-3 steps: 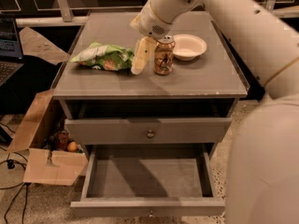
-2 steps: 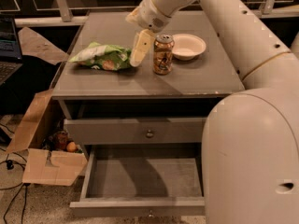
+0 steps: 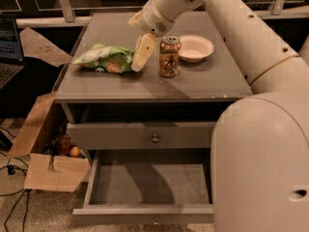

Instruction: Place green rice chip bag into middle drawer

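My fingers (image 3: 144, 52) hang apart beside the crinkled green rice chip bag (image 3: 104, 58) on the grey desk (image 3: 203, 81). I should straddle its middle, closing gently.

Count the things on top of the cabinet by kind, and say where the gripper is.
Snack bags: 1, the green rice chip bag
Drink cans: 1, the brown-gold can
Bowls: 1, the pale bowl
Total: 3
The gripper hangs over the cabinet top, between the bag's right end and the can.
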Controlling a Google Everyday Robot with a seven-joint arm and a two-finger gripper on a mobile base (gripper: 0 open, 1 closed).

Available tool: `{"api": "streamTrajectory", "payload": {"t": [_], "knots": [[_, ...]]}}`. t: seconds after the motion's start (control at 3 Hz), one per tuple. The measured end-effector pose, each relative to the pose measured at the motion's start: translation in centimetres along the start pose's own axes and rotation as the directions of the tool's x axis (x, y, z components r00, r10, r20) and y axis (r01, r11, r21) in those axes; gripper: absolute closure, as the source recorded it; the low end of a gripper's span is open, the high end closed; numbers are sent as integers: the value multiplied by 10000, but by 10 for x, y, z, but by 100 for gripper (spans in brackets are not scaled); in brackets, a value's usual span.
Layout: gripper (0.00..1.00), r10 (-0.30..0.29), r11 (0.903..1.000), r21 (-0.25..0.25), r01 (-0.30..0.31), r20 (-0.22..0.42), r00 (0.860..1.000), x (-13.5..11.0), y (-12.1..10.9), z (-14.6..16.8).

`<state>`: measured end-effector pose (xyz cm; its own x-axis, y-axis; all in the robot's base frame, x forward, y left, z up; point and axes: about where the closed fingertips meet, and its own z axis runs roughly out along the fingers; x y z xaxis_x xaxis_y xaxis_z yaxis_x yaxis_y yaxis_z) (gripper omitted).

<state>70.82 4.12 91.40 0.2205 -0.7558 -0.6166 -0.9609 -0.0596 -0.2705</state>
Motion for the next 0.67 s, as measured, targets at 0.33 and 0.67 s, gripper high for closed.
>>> {"api": "streamTrajectory", "payload": {"t": [0.33, 0.67], "knots": [[0, 135, 9997, -195, -130, 258, 9996, 2, -4, 18], [0, 389, 9982, -482, -365, 505, 9980, 6, -12, 45]]}}
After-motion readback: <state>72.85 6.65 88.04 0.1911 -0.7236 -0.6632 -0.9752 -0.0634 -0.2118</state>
